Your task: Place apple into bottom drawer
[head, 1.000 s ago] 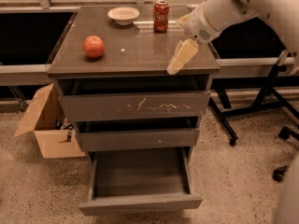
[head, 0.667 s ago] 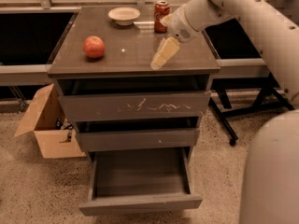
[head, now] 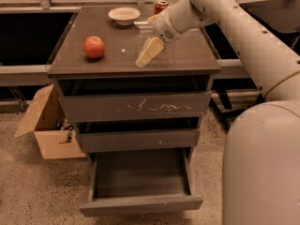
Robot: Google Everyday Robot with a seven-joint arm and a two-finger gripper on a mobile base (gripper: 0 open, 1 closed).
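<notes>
The red apple (head: 94,47) sits on the left part of the cabinet top (head: 187,55). My gripper (head: 149,52) hangs just above the middle of the cabinet top, to the right of the apple and apart from it, holding nothing. The bottom drawer (head: 140,204) is pulled out at floor level, and its grey floor is bare. The scratched top drawer front (head: 136,107) and the plain middle front (head: 138,139) are shut.
A white bowl (head: 124,15) and a red cola can (head: 161,6) stand at the back of the cabinet top, the can partly behind my arm. An open cardboard box (head: 47,125) sits on the floor at the left. My arm fills the right side.
My gripper has moved left across the cabinet top, from near the right edge to the middle, closer to the apple. The apple and drawers have not moved.
</notes>
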